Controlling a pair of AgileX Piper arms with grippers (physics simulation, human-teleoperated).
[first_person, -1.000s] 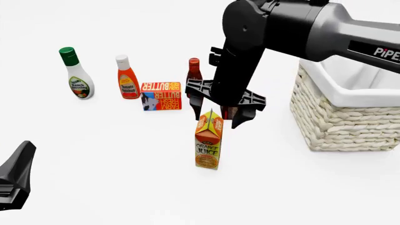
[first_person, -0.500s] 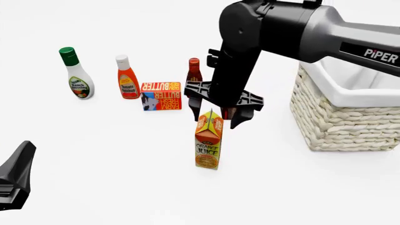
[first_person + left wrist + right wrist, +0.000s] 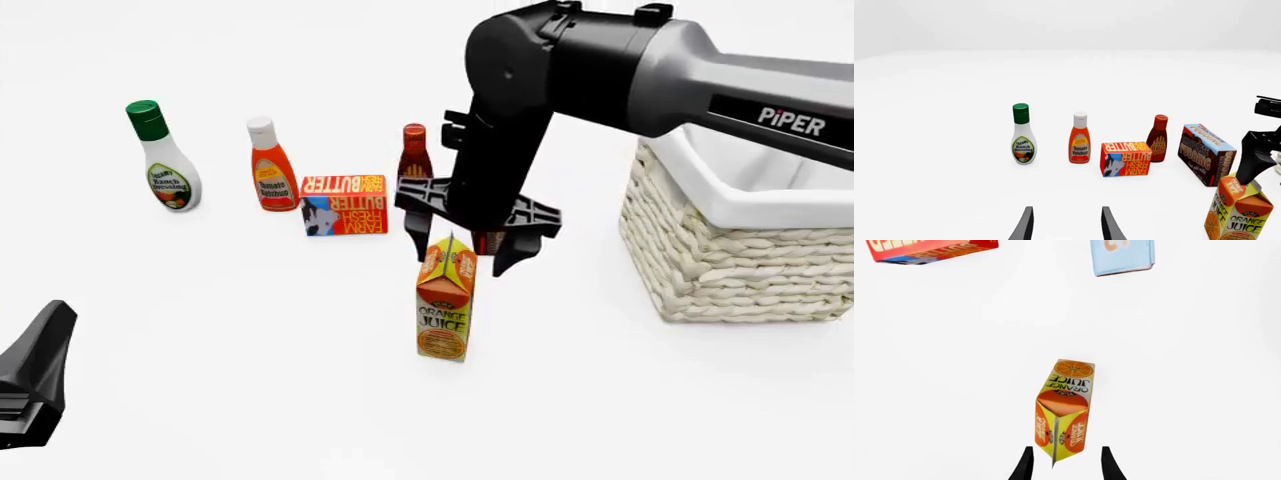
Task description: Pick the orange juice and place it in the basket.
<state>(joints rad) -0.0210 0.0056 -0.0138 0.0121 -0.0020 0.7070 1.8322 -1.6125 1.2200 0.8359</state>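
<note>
The orange juice (image 3: 446,300) is a tall orange and yellow gable-topped carton standing upright in the middle of the table. It also shows in the left wrist view (image 3: 1239,212) and the right wrist view (image 3: 1063,410). My right gripper (image 3: 466,256) is open and hangs just above and behind the carton's top, fingers pointing down. In the right wrist view the fingertips (image 3: 1022,467) flank the carton's gable. The basket (image 3: 741,240), cream wicker with white lining, stands at the right. My left gripper (image 3: 34,375) is open and empty at the near left.
Behind the carton stand a ranch dressing bottle (image 3: 163,160), a ketchup bottle (image 3: 271,168), a butter box (image 3: 344,205) and a BBQ sauce bottle (image 3: 414,152). A chocolate pudding box (image 3: 1205,154) lies behind the right arm, mostly hidden in the front view.
The right arm has shifted slightly left and down, bringing its open gripper closer over the carton's top. The left gripper and the objects have not moved.
</note>
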